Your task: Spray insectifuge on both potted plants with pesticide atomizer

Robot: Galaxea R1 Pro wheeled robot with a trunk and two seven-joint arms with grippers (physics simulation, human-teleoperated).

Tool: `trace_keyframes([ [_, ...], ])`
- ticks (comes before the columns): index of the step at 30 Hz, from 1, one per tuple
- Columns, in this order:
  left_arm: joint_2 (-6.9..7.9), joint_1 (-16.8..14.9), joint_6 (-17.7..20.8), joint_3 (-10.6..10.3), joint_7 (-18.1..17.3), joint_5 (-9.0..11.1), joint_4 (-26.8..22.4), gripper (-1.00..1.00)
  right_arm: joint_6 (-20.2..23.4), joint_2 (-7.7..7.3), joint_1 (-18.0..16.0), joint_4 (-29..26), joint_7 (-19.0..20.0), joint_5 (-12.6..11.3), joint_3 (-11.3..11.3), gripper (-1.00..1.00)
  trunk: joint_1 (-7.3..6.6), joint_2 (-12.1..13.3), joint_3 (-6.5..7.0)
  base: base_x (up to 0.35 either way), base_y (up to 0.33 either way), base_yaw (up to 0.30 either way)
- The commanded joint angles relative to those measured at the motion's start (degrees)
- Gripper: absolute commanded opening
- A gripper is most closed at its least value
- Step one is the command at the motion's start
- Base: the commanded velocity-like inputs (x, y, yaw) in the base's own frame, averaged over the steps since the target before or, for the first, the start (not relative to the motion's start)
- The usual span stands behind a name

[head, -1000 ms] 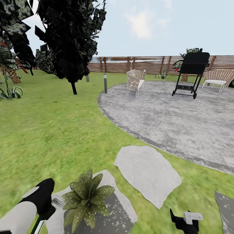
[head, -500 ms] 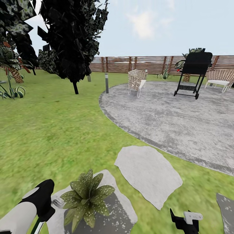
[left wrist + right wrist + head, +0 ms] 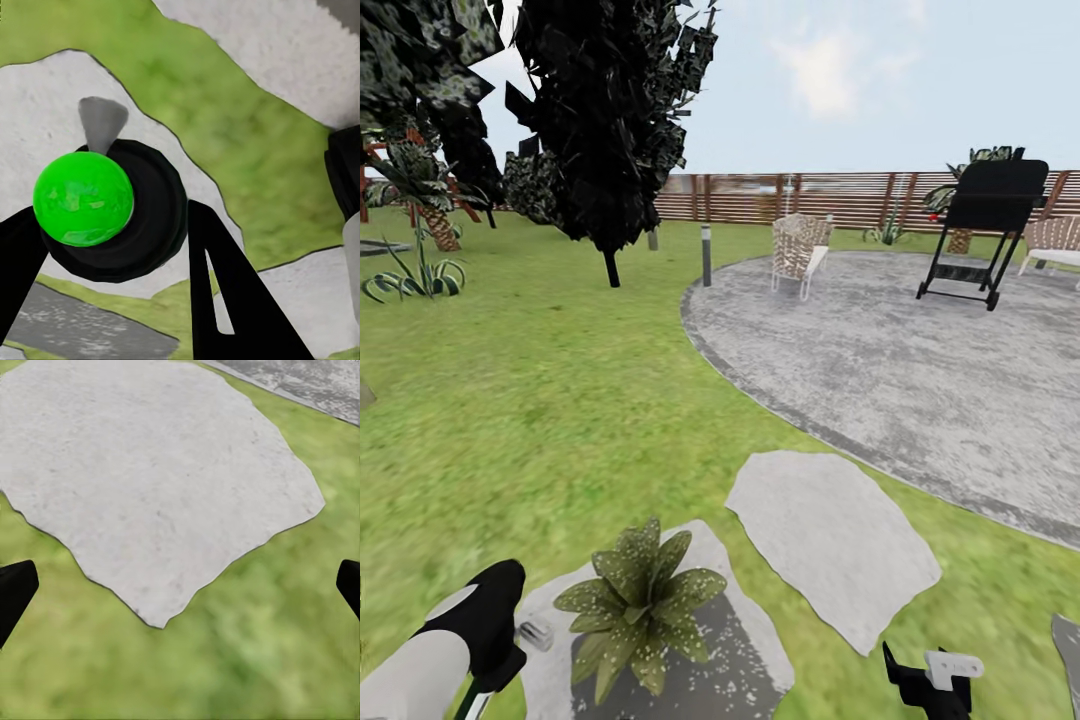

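Head view: sprayer held by the speckled plant

Head view shows one potted plant [image 3: 640,605] low in the frame, sitting on a grey stepping stone [image 3: 735,640] in the lawn [image 3: 540,420], its leaves dotted with whitish specks. Just beside it the left arm reaches in, with the pale nozzle tip of the pesticide atomizer [image 3: 536,634] pointing toward the leaves.

From the left wrist camera, the left gripper [image 3: 112,247] has its black fingers [image 3: 225,285] pressed against either side of the atomizer's dark round body, which is topped by a bright green cap; the grip looks firm, though the contact is partly hidden.

The right gripper [image 3: 180,585] is spread wide over a second stepping stone [image 3: 150,472] and grass, holding nothing. Farther off stand a dark tree [image 3: 605,120], a round paved patio [image 3: 900,350], a black grill [image 3: 985,225] and the slatted fence [image 3: 810,197].
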Motion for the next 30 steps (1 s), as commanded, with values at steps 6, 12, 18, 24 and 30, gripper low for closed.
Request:
trace_keyframes([
  [6, 0.04, 0.0, 0.3, 0.4, 2.8, -0.8, 0.0, -1.0, -0.2, 0.01, 0.0, 0.0, 0.6, 0.0, -0.5, 1.0, -0.01, 0.0, -0.05, 0.178, 0.0, 0.018],
  [12, -0.18, 0.0, 0.3, 0.5, 4.4, -0.1, -0.1, -1.0, -0.2, 0.01, 0.0, 0.0, 0.6, 0.0, -0.5, 1.0, -0.01, 0.0, -0.05, 0.033, 0.0, 0.0],
  [18, -0.11, 0.0, 0.3, 0.6, 4.4, -0.1, 0.0, -1.0, -0.2, 0.01, 0.0, 0.0, 0.6, 0.0, -0.5, 1.0, -0.01, 0.0, -0.05, 0.173, 0.0, 0.0],
  [24, -0.06, 0.0, 0.2, 0.6, 4.5, -0.2, 4.4, -1.0, -0.2, 0.01, 0.0, 0.0, 0.6, 0.0, -0.5, 1.0, -0.01, 0.0, -0.05, 0.038, 0.0, 0.025],
  [30, -0.47, 0.0, -0.4, 0.6, 4.6, -0.2, 3.6, -1.0, -0.2, 0.01, 0.0, 0.0, 0.6, 0.0, -0.5, 1.0, -0.01, 0.0, -0.05, 0.0, 0.0, 0.259],
])
